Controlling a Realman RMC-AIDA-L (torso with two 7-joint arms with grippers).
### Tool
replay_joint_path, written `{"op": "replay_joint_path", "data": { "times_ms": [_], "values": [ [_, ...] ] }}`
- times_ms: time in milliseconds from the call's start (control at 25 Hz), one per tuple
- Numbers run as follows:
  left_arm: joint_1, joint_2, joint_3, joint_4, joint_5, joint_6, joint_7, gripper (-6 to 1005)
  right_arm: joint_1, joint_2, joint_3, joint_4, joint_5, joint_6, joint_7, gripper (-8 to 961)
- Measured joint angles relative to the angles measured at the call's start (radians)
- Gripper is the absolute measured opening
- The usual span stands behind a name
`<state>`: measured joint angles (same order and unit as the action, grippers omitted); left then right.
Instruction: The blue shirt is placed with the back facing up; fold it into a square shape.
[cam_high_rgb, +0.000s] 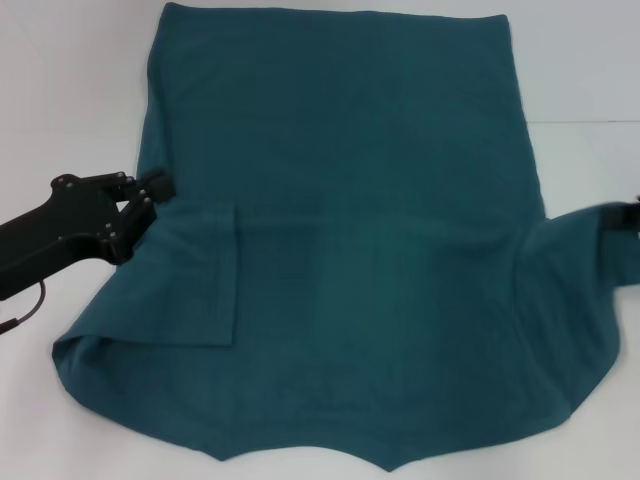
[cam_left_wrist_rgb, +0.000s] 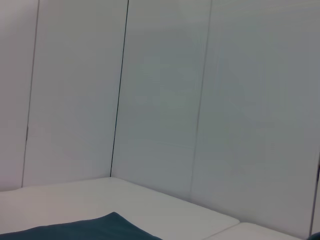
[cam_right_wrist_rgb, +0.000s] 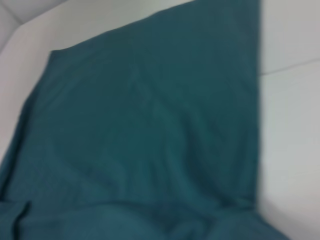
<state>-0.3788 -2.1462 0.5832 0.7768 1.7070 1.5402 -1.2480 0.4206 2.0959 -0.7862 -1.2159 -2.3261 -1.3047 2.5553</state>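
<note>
fingers of the left gripper (cam_high_rgb: 150, 192) look shut and empty above the edge of the blue shirt (cam_high_rgb: 350, 200) at about nine o'clock; the near sleeve already lies folded over. the shirt is spread plain side up across the white table (cam_high_rgb: 60, 90). at three o'clock only a sliver of the right gripper (cam_high_rgb: 628, 215) shows, its grip unreadable. the right wrist view shows cloth and parts of the table, the left wrist view mostly the wall panels (cam_left_wrist_rgb: 165, 100).

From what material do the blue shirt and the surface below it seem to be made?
The blue shirt looks like soft matte knit fabric, likely cotton: it drapes, wrinkles and folds limply without shine. The table appears a smooth, hard white board, perhaps laminate; a thin seam line crosses it, but the exact material is unclear.
</note>
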Motion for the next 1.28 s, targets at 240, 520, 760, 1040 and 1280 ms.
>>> {"op": "replay_joint_path", "data": {
  "times_ms": [240, 520, 760, 1040, 1280],
  "values": [
    [0.006, 0.002, -0.002, -0.002, -0.001, 0.002, 0.004, 60, 0.105, -0.005, -0.074, 0.089, -0.014, 0.034, 0.014, 42],
    [0.015, 0.005, -0.009, -0.004, -0.01, -0.001, 0.005, 59, 0.258, -0.006, -0.151, 0.291, -0.102, 0.104, 0.038, 48],
    [0.018, 0.004, -0.027, -0.005, -0.011, 0.003, 0.007, 58, 0.352, -0.006, -0.202, 0.417, -0.148, 0.162, 0.039, 53],
    [0.022, 0.001, -0.026, -0.005, -0.011, 0.005, 0.007, 60, 0.364, -0.007, -0.212, 0.446, -0.149, 0.15, 0.04, 58],
    [0.023, -0.001, -0.026, -0.005, -0.011, 0.009, 0.007, 59, 0.352, -0.004, -0.231, 0.447, -0.151, 0.166, 0.005, 186]
  ]
}}
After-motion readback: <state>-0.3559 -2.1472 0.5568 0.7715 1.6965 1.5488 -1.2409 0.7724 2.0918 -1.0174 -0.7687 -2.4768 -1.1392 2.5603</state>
